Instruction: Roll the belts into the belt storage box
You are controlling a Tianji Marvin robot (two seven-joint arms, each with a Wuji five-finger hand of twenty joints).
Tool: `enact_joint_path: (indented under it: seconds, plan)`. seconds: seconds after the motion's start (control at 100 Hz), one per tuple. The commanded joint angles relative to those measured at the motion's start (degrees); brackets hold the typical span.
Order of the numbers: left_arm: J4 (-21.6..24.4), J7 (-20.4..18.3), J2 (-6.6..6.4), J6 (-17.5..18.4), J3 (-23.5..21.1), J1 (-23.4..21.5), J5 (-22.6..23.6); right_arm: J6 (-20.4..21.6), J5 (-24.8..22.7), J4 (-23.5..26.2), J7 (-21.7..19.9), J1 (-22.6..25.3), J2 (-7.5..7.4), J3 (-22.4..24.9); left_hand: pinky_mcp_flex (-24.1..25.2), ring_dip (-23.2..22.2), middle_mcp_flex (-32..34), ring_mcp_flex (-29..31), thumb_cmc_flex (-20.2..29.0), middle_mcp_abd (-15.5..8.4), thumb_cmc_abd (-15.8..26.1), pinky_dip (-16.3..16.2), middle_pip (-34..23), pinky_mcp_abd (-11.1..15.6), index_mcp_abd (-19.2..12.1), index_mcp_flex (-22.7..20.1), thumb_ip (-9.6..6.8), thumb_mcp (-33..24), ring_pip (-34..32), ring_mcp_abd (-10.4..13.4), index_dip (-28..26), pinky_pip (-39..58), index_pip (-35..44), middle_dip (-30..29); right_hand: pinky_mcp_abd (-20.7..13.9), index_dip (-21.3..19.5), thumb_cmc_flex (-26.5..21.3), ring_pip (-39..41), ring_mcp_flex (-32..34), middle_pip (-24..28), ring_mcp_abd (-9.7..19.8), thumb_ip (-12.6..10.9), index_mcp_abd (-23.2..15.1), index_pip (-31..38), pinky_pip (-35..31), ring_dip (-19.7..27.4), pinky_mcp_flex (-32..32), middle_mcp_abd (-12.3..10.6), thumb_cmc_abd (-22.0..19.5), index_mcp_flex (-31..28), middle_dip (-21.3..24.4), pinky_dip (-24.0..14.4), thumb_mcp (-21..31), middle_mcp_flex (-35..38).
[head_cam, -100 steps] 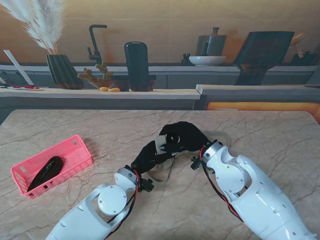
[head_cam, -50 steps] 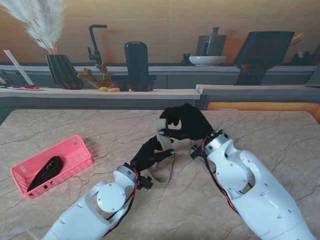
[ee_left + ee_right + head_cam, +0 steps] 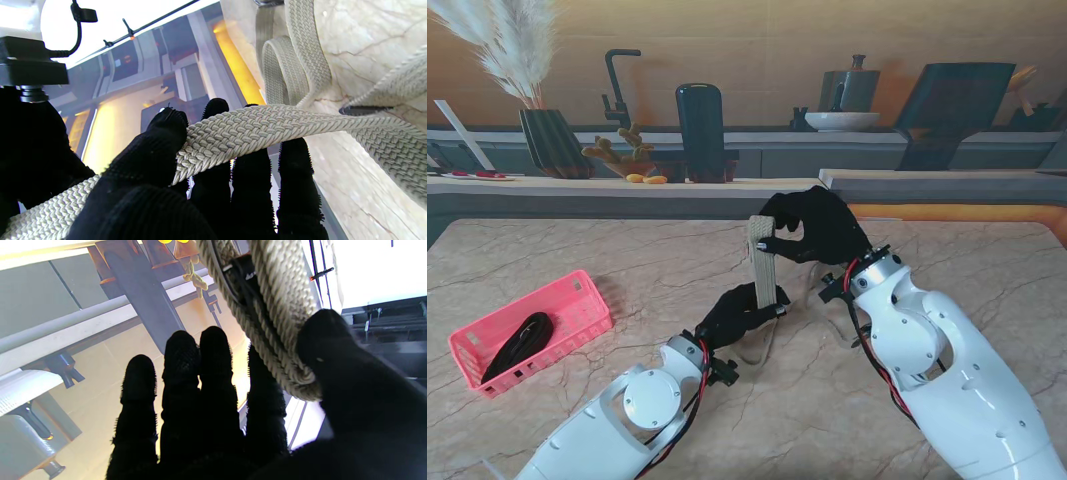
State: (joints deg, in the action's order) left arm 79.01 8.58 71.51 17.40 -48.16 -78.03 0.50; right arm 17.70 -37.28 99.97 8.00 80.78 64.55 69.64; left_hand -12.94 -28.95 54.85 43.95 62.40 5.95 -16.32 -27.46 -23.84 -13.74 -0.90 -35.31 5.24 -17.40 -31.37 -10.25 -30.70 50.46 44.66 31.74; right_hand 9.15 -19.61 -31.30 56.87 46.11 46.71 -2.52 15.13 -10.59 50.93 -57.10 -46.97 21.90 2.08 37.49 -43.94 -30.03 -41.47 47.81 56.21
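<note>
A beige woven belt [image 3: 764,262] is stretched upright between my two black-gloved hands near the table's middle. My right hand [image 3: 815,226] pinches its upper end, raised off the table. My left hand [image 3: 735,312] grips the strap lower down, thumb over the weave [image 3: 233,133]; the rest of the belt lies in loops on the marble [image 3: 287,66]. The right wrist view shows the belt's folded end [image 3: 283,340] pressed between thumb and fingers. The pink storage box [image 3: 577,296] sits at the left with a dark belt [image 3: 519,343] in it.
The marble table [image 3: 987,270] ends at a counter behind it holding a vase with pampas grass [image 3: 552,140], a dark bottle [image 3: 700,130] and a tap [image 3: 615,90]. A bowl [image 3: 841,120] stands farther right.
My right hand has risen with the belt's end, pulling the strap upright and taut. My left hand has stayed low on the strap.
</note>
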Motion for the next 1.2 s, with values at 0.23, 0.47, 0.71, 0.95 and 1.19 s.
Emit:
enact_joint_path:
  seconds: [0.23, 0.47, 0.71, 0.95, 1.19]
  plan:
    - [-1.5, 4.7, 0.53, -1.4, -0.3, 0.9, 8.1, -6.5, 11.6, 2.4, -6.3, 2.7, 0.15, 0.1, -1.4, -0.5, 3.3, 3.0, 6.2, 2.9, 3.0, -0.3, -2.0, -0.8, 2.5, -2.2, -0.56, 4.6, -4.0, -2.6, 3.7, 4.5, 0.3, -5.9, -0.3, -3.7, -6.9, 2.9, -0.9, 2.7, 0.6, -1.8, -4.6, 8.8, -2.1, -0.8, -0.1, 1.7, -7.4, -3.4, -1.5, 0.6, 3.5, -0.4]
    - [-2.9, 7.2, 0.35, -1.0, -0.5, 1.7, 13.3, -11.3, 18.4, 1.9, -9.9, 3.4, 0.13, -0.6, -0.9, -0.5, 1.9, 1.7, 6.4, 2.0, 3.9, -0.3, -4.1, -0.8, 0.9, -1.1, -0.76, 6.2, -5.1, -2.3, 3.1, 5.1, 0.8, -7.6, 0.0, -4.3, -7.4, 4.0, -0.8, 3.5, -0.2, -1.8, -3.3, 8.5, -2.6, -1.6, 0.1, 3.1, -7.5, -3.6, -2.1, 0.3, 3.6, -0.4]
    - [-5.7, 15.8, 1.23, -1.7, 0.1, 2.9, 22.0, -18.1, 26.9, 0.5, -11.9, 3.3, 0.8, -2.2, 0.9, -1.9, -3.1, -2.0, -1.9, 1.1, -0.6, -1.3, -3.7, -0.9, 1.6, 4.9, -0.74, -1.1, -6.2, -2.2, 2.5, 6.6, -0.1, -3.8, 0.2, -5.2, -8.3, 4.8, -1.3, 4.0, -1.2, -1.8, -1.8, 8.0, -3.1, -2.4, -0.4, 4.3, -7.6, -3.7, -2.7, -0.1, 3.3, -0.8]
    - [-6.0, 18.7, 1.65, -2.3, -0.4, 2.7, 23.3, -23.4, 32.6, -2.5, -11.9, 1.9, 1.79, -4.2, 7.9, 1.0, -30.9, -20.0, -21.4, 2.5, -3.2, 1.0, 2.4, 1.8, 6.9, 25.5, -2.45, -12.3, 3.1, -1.4, 7.0, 1.1, -18.0, -12.1, 0.3, -5.7, -8.7, 5.2, -1.5, 4.3, -1.7, -1.9, -1.3, 7.6, -3.4, -2.8, -0.9, 4.9, -7.7, -3.8, -3.0, -0.5, 3.0, -1.1]
    - [-4.8, 19.2, 2.13, -2.4, -1.6, 1.4, 20.6, -27.7, 37.6, -5.2, -9.2, 0.7, 3.4, -5.5, 12.7, 3.9, -43.9, -30.3, -28.3, 6.3, -6.9, 3.0, 9.8, 4.1, 9.7, 27.2, -2.38, -13.7, 9.3, -0.7, 19.3, -7.4, -39.8, -18.9, 0.4, -5.9, -9.0, 5.7, -1.8, 4.7, -2.1, -2.0, -0.8, 7.4, -3.7, -3.2, -1.3, 5.5, -7.8, -3.8, -3.1, -0.7, 2.7, -1.3]
